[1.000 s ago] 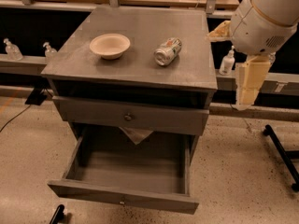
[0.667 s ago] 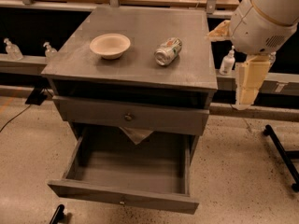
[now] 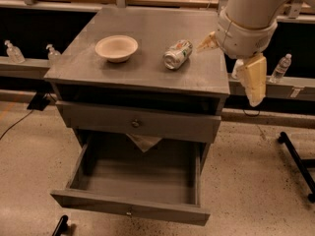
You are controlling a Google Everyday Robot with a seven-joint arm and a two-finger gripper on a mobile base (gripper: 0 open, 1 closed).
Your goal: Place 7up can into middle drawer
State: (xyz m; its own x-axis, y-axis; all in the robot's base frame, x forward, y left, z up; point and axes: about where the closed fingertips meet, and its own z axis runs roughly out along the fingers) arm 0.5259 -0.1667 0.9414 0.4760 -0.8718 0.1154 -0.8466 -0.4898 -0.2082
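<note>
On its side on the grey tabletop (image 3: pixel 147 77), right of centre: the 7up can (image 3: pixel 177 54), one shiny end turned toward the front edge, apart from the pale bowl (image 3: pixel 116 48) to its left. Below, pulled well out: the middle drawer (image 3: pixel 142 183), grey floor in plain view, long front panel nearest. Above it, shut: an upper drawer front (image 3: pixel 98 119) with a round knob. Between the two, at the back, a pale crumpled scrap (image 3: pixel 143 141) hanging down; paper or cloth, cannot tell. Past the tabletop's right edge, well clear of the can: the claw (image 3: pixel 252 80), hanging from a bulky white arm cut off by the top border; open. Open speckled floor (image 3: pixel 246 181) in front and to the right of the drawer. Small clear bottles (image 3: pixel 14 51) on a ledge at left.
</note>
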